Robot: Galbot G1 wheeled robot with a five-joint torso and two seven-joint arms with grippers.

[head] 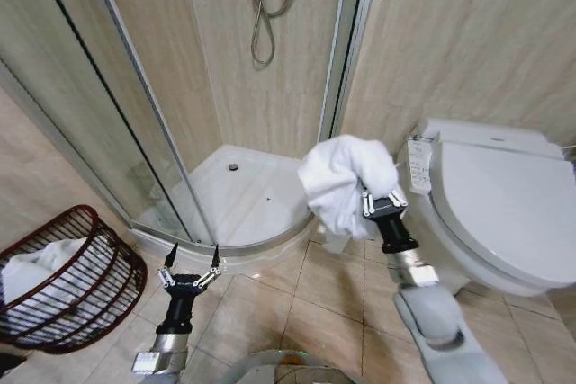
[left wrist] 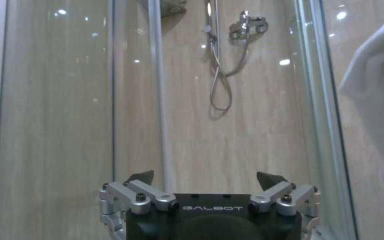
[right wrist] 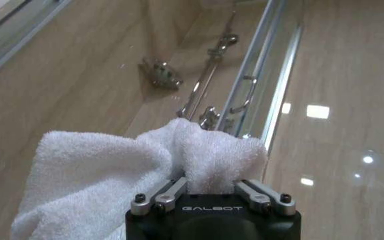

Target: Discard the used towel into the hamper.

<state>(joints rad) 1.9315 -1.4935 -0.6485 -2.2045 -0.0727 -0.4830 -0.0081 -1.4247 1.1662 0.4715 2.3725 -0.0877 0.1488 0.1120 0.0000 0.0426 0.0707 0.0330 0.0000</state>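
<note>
A crumpled white towel [head: 337, 180] hangs in the air between the shower tray and the toilet, with my right gripper [head: 382, 200] shut on its lower right part. In the right wrist view the towel [right wrist: 125, 175] bulges out from between the closed fingers. The hamper [head: 67, 281], a dark red-brown wicker basket, stands on the floor at the far left with white cloth [head: 31, 269] inside it. My left gripper [head: 190, 263] is low by the shower curb, right of the hamper, open with nothing in it; it is seen again as the left gripper [left wrist: 205, 181] facing the shower glass.
A corner shower with glass doors [head: 117, 105] and a white tray [head: 243, 200] fills the middle. A white toilet [head: 499, 209] with a side control panel stands at the right. Beige floor tiles [head: 315, 312] lie between them. A shower hose [head: 263, 15] hangs on the back wall.
</note>
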